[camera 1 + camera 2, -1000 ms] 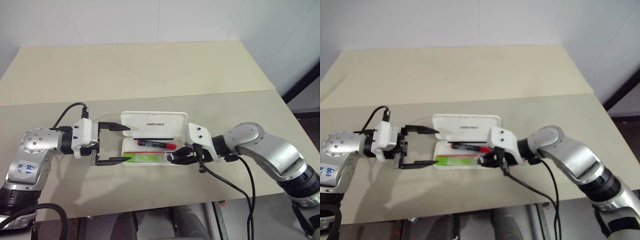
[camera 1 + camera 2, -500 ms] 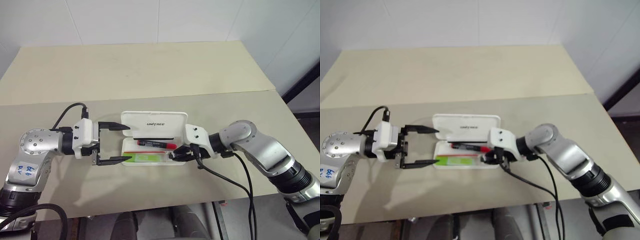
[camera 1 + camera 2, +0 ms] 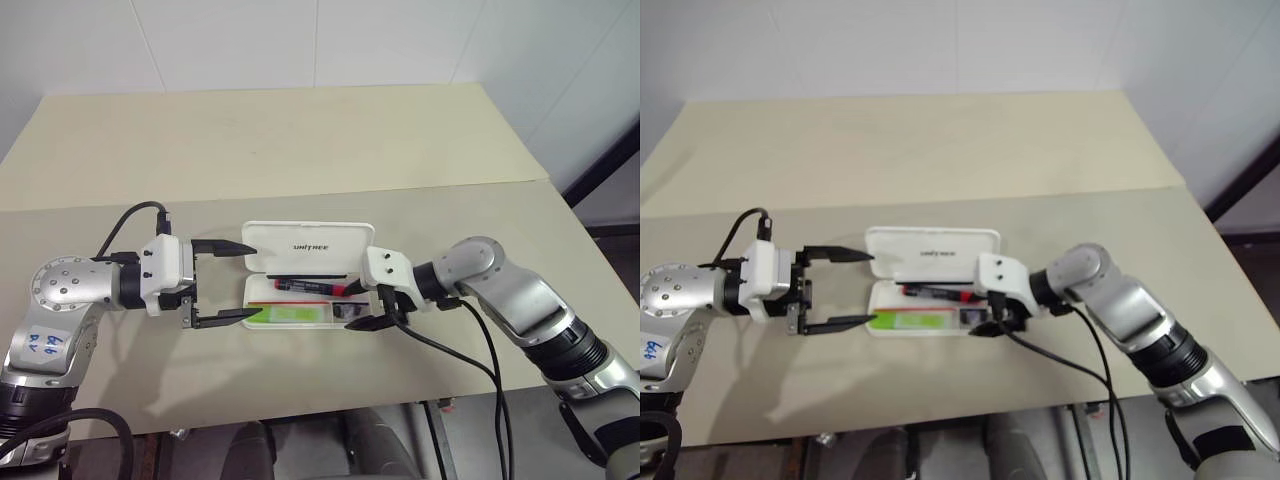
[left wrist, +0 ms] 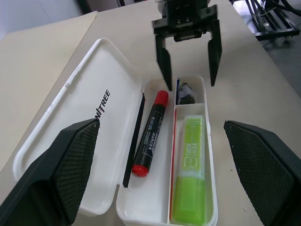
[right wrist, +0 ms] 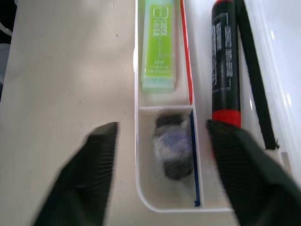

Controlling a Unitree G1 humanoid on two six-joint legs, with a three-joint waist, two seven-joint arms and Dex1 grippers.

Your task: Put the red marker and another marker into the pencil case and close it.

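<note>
Both markers in the open case, a gripper at each end

Left gripper (image 3: 228, 284) lies level at the case's (image 3: 310, 240) left end, fingers spread wide, empty; in the tray the green marker (image 4: 189, 175) fills the near slot and the red marker (image 4: 150, 134) the far one; right gripper (image 4: 188, 56) tilts down over the right end, fingers parted, holding nothing

We see a beige table (image 3: 300, 140) w/ a seam across it. White tiled wall (image 3: 300, 40) behind the table. Dark floor strip (image 3: 605, 165) right of the table.
</note>
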